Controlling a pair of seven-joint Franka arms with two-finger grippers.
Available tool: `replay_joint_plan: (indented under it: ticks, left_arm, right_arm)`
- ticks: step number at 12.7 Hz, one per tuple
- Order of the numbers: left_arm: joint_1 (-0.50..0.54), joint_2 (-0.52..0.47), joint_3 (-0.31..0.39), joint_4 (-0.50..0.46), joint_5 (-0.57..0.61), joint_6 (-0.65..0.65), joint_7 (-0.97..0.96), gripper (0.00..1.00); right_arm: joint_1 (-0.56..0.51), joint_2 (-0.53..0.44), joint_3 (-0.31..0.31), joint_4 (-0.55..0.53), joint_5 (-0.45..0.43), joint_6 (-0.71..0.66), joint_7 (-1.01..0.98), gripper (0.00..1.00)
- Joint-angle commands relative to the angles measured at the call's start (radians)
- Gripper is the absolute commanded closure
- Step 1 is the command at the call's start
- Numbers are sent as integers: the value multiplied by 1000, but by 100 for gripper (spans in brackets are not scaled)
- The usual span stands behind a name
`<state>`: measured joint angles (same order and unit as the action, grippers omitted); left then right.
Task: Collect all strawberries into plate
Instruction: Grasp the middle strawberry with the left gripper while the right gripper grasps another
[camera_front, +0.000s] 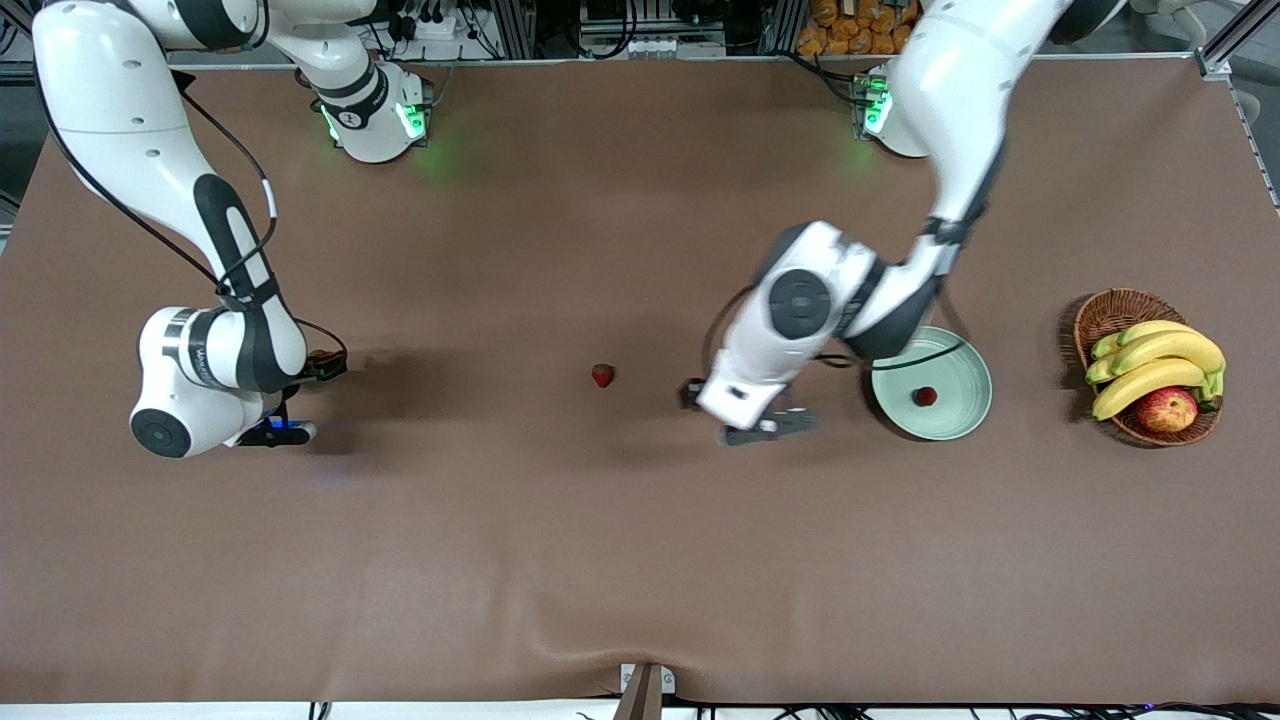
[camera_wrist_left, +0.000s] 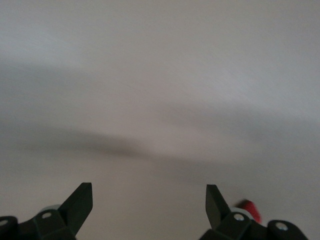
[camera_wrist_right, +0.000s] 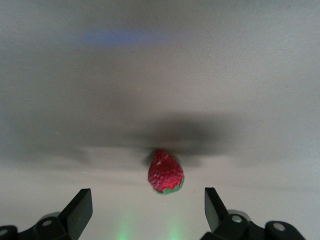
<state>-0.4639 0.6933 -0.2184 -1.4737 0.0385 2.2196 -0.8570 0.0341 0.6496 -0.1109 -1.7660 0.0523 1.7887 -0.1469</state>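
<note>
1. No text, label, brand, number or sign can be read anywhere.
2. The right arm (camera_front: 215, 345) carries a small dark marking on its wrist band, too small to make out.

left arm (camera_front: 800, 320): hides part of plate (camera_front: 955, 415) rim | left gripper (camera_wrist_left: 149, 200): finger bases cut by frame edge, table blurred | berry (camera_wrist_left: 250, 209): half hidden by finger | right gripper (camera_front: 275, 432): mostly under its wrist | basket (camera_front: 1110, 310): interior largely covered by fruit

Brown cloth-covered table (camera_front: 560, 560), wrinkled at near edge; cables and metal framing along top
</note>
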Motion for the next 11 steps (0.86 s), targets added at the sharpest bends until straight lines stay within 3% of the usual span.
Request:
replay_joint_plan:
  ticks: [1,5,9,11]
  left_arm:
    - [-152,126,104,151,18,14,-51,0]
    - [-269,205,136,179,17,156,-187,0]
    - [-328,247,137,211,18,163,-228,0]
    - [-335,267,139,211,18,172,-215,7]
  right_arm:
    - [-26,5,11,-10,-22,3,-31,12]
    - [-25,18,13,-10,-22,3,-31,42]
    - [-25,18,13,-10,-20,6,-31,67]
    - [-23,18,13,-9,-19,11,-31,80]
